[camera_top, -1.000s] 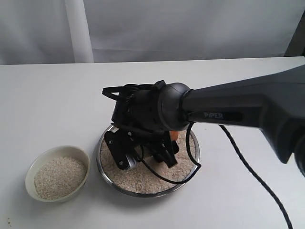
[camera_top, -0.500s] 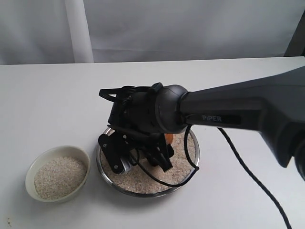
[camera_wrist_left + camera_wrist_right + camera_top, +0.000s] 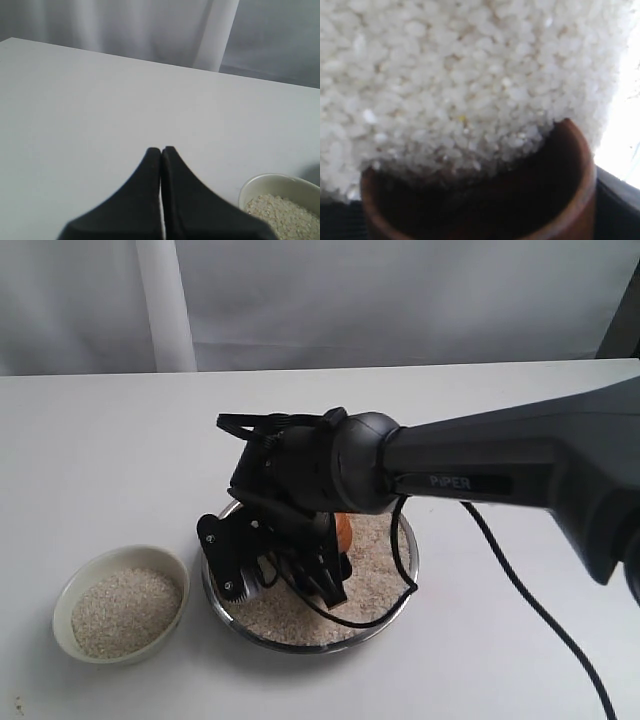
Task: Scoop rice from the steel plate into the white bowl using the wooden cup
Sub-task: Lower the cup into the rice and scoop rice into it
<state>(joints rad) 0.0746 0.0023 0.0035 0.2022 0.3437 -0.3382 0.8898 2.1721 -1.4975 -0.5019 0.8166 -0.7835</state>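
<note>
Right jaws grip wooden cup [image 3: 560, 190], lip in rice [image 3: 470, 75] on steel plate [image 3: 300, 643] | left jaws clenched, empty | white bowl [image 3: 62, 630] beside plate, part-filled | this scoop unpoured

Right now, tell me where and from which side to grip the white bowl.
Probably pinch the white bowl by its thin rim from above, on the side away from the steel plate: it sits upright holding rice, and the right gripper crowds the plate side.

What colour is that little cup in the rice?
Reddish-brown, dark inside; the small wooden cup shows best in the right wrist view.
</note>
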